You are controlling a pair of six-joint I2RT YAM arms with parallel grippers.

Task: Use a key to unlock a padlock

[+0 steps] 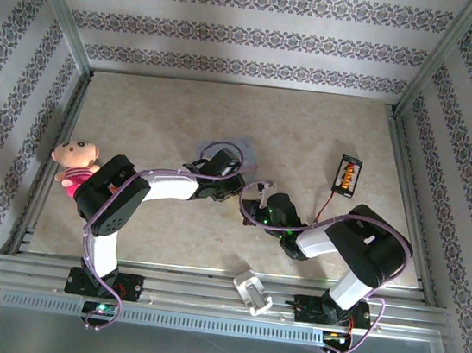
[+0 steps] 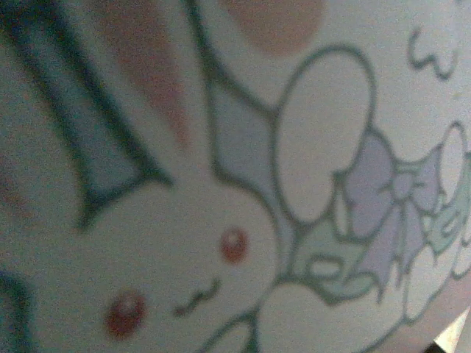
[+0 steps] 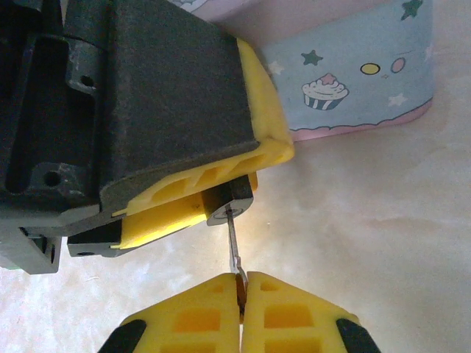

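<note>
Insertion step: thin silvery key [image 3: 232, 239], pinched in right gripper [image 3: 241, 305], tip at keyhole of tiny dark padlock [image 3: 229, 200] clamped by left gripper [image 3: 221, 187], near pale blue tin box [image 3: 353, 81]. Next: seat fully, then twist.

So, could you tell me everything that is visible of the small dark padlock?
The small dark padlock looks like black metal, a blocky body with a round keyhole face turned toward the right wrist camera. The yellow fingers of the left end effector clamp it and hide its shackle. A thin silvery key stands in the keyhole, its other end pinched by the shut right end effector.
</note>
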